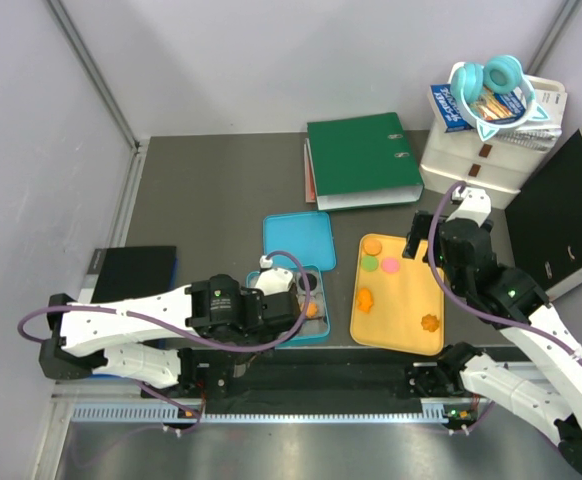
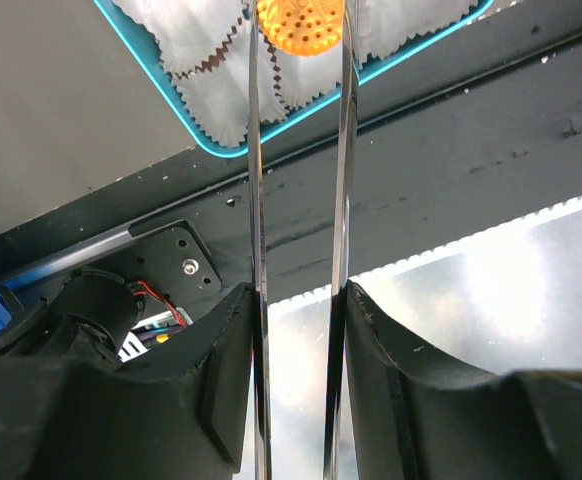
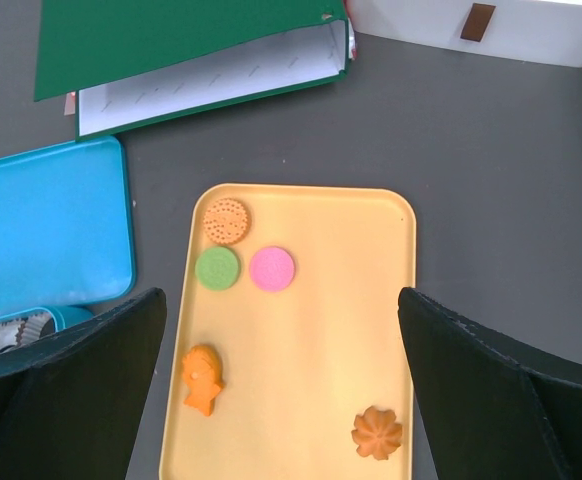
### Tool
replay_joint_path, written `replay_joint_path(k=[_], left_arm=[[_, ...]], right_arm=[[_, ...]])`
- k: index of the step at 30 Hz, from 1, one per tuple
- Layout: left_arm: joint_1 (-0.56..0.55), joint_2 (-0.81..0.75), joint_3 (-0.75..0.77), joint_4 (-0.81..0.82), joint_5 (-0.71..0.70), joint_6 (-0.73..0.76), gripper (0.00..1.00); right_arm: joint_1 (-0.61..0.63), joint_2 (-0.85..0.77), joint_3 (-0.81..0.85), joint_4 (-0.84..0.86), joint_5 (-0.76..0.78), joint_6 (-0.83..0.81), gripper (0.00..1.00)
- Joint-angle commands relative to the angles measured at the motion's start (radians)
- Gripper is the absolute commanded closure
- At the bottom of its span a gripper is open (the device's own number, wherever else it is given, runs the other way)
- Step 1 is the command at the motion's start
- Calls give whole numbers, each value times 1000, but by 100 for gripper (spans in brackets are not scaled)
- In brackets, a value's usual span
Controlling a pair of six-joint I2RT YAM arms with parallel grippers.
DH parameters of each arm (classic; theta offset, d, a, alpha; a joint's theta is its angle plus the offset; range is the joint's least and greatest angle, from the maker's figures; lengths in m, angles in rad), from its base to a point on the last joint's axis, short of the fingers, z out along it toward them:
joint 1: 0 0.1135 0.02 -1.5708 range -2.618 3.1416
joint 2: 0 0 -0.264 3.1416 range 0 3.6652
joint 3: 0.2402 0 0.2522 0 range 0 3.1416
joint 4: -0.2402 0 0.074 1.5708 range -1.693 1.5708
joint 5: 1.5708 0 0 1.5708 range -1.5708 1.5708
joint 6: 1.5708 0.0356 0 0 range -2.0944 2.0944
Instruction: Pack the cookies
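1. Found the left tool (image 2: 299, 50) pinching one round orange cookie (image 2: 301, 22) between its thin blades, over the paper liners (image 2: 201, 50) at the right side of the teal box (image 2: 206, 140). Cannot tell whether the piece already rests in a liner.
2. Found the right tool (image 3: 283, 380) spread wide, holding nothing, hovering over the yellow tray (image 3: 321, 350) on the worktop (image 3: 491, 150).
3. Counted five cookies loose on the tray, right of the box:
   - a dotted orange round (image 3: 226, 221) at the far left
   - a green round (image 3: 217, 268) and a pink round (image 3: 272, 268) side by side just nearer
   - an orange figure-shaped piece (image 3: 202, 378) at the near left
   - an orange flower piece (image 3: 377, 432) at the near right
4. Judged the pieces light, stiff, brittle and low-lying; likely to chip or skid under a hard squeeze.
5. Recommend gripping each across its width at the rim, blades down to the tray floor, pressure light. For the flower piece, seat the blades in opposite notches.
6. Judged packing barely begun: two pieces at the box, five to move.
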State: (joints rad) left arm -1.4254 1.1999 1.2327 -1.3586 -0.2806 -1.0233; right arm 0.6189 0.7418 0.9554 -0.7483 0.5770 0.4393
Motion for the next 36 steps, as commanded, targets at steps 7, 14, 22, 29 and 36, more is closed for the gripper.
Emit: replay_joint_path(k=[7, 14, 22, 29, 36], left_arm=[[-6, -29, 20, -132, -46, -27, 88], [-6, -34, 24, -137, -46, -26, 79], [-7, -39, 40, -146, -43, -21, 76], [-6, -51, 45, -149, -8, -12, 75], [-9, -65, 24, -149, 26, -8, 72]], right_arm=[[8, -7, 5, 17, -3, 6, 1], [7, -4, 3, 20, -6, 6, 1], [8, 1, 9, 20, -5, 1, 1], [8, 1, 8, 21, -5, 1, 1], [10, 4, 9, 21, -6, 1, 1]])
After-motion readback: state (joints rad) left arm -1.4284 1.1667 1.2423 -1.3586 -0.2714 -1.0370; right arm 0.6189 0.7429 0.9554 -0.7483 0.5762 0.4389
